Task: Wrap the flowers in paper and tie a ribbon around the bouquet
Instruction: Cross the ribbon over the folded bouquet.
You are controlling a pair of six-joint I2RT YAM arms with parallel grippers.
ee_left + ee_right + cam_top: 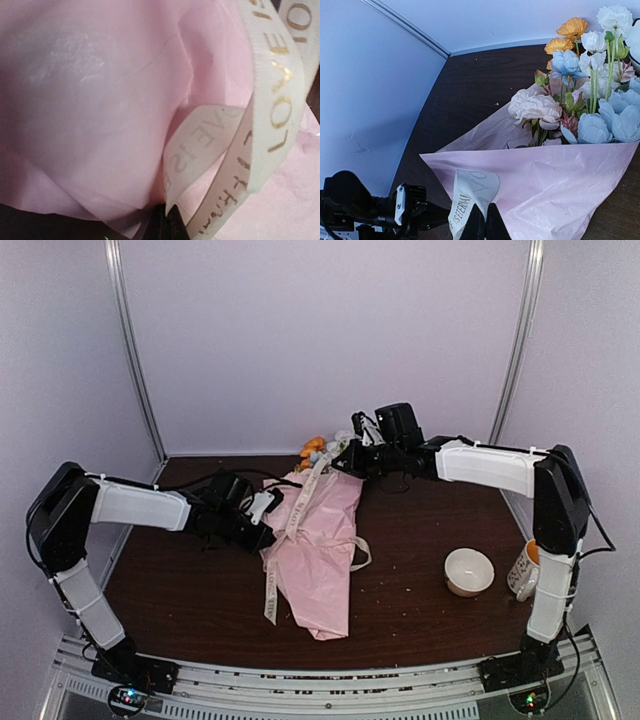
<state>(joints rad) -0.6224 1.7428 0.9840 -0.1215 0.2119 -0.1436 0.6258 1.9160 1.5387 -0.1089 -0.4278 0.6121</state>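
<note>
The bouquet lies on the dark table with the pink paper (320, 560) wrapped round the flowers (315, 448), blooms toward the back wall. The cream ribbon (308, 487) runs diagonally over the paper, with a loop and a loose end trailing toward the front. My left gripper (276, 510) is at the paper's left edge, and in its wrist view it (167, 222) is shut on a fold of the ribbon (280, 100) against the paper (90, 100). My right gripper (338, 460), near the blooms, is shut (485, 225) on the ribbon (470, 192) over the paper (560, 185), below the flowers (585, 100).
A white bowl (469, 571) stands on the table at the front right. A mug (527, 568) sits beside the right arm's upright link. The left arm's gripper body (395, 210) shows at the lower left of the right wrist view.
</note>
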